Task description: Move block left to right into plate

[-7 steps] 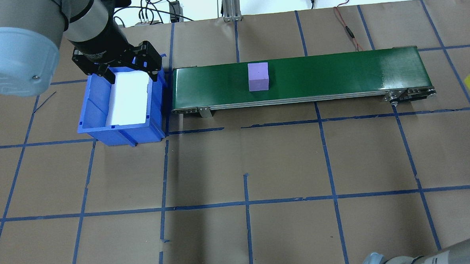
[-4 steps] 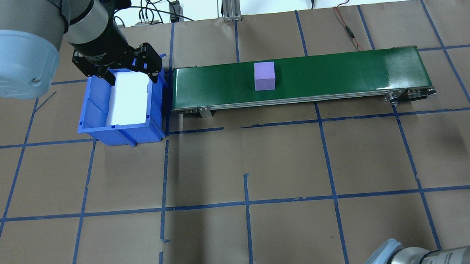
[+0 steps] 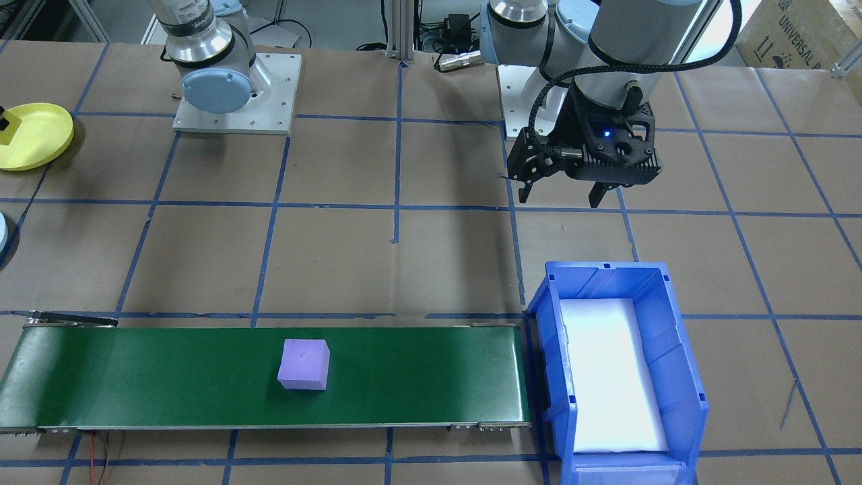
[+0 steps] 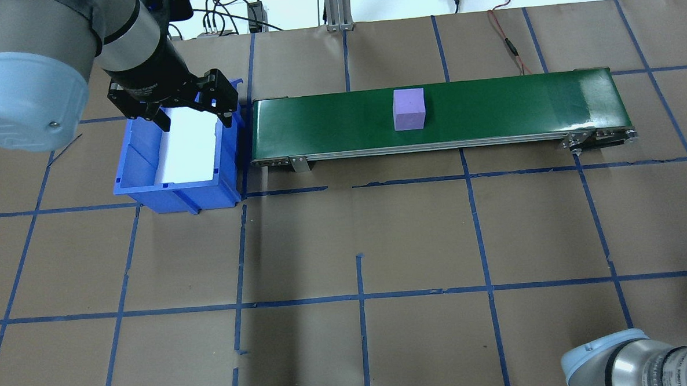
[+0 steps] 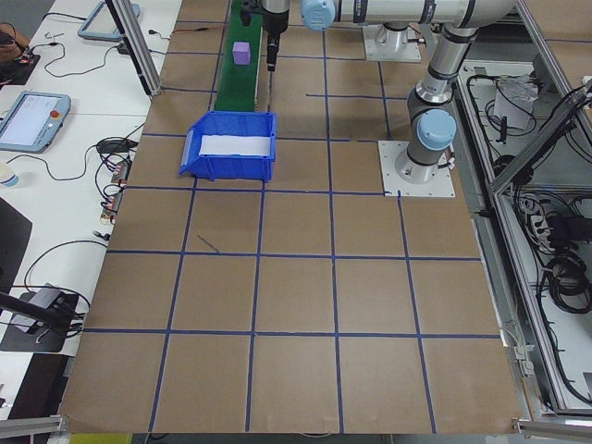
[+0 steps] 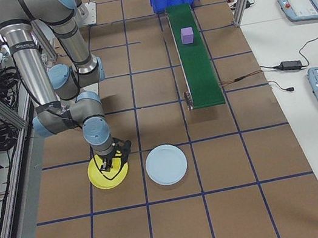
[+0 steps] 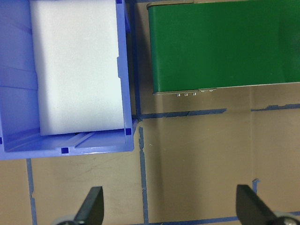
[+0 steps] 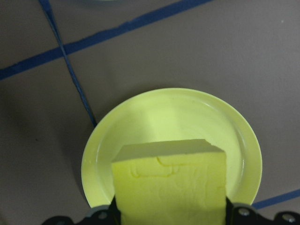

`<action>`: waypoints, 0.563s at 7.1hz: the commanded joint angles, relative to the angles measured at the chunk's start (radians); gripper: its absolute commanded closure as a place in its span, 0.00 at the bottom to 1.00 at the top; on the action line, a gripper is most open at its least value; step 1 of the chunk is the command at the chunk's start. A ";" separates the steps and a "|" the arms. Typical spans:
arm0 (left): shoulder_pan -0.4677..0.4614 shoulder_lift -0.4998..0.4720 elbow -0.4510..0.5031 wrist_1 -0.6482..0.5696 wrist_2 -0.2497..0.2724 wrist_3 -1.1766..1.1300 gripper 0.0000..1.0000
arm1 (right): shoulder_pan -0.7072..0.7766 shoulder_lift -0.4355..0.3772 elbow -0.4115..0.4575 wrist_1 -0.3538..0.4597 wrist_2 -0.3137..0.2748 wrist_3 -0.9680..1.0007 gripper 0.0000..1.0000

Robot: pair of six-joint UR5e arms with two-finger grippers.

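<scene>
A purple block (image 4: 409, 109) (image 3: 304, 364) (image 6: 187, 35) rides on the green conveyor belt (image 4: 490, 105) (image 3: 168, 377), near its middle. My left gripper (image 4: 195, 124) (image 3: 560, 195) (image 7: 171, 211) hangs open and empty above the near end of the blue bin (image 4: 139, 161). Far to the right, my right gripper (image 6: 111, 167) (image 8: 169, 215) is shut on a yellow block (image 8: 171, 183), held low over the yellow plate (image 8: 243, 140) (image 6: 99, 182) (image 3: 40, 138). Whether that block touches the plate I cannot tell.
The blue bin (image 3: 680, 377) (image 7: 18, 140) with a white foam liner stands at the belt's left end. A light blue plate (image 6: 166, 164) lies beside the yellow one. Brown paper with blue tape lines covers the table. A red cable (image 4: 508, 41) trails behind the belt.
The purple block has travelled rightward along the belt. The right gripper with its yellow block has left the overhead view's right edge, and that arm's elbow has come further in. The left gripper barely shifted.
</scene>
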State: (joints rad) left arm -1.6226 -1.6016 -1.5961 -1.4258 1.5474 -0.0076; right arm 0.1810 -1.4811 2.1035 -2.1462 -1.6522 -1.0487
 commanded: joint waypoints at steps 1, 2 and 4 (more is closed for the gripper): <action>0.000 0.000 -0.001 0.001 -0.001 -0.002 0.00 | -0.037 0.022 0.009 0.000 0.000 -0.005 0.28; 0.001 0.000 -0.001 0.002 -0.003 0.000 0.00 | -0.037 0.037 -0.003 -0.004 0.011 0.045 0.01; 0.001 -0.001 -0.002 0.002 -0.006 -0.006 0.00 | -0.022 0.032 -0.011 0.000 0.015 0.122 0.00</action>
State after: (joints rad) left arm -1.6216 -1.6018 -1.5974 -1.4237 1.5442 -0.0092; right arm 0.1489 -1.4473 2.1008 -2.1470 -1.6414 -0.9741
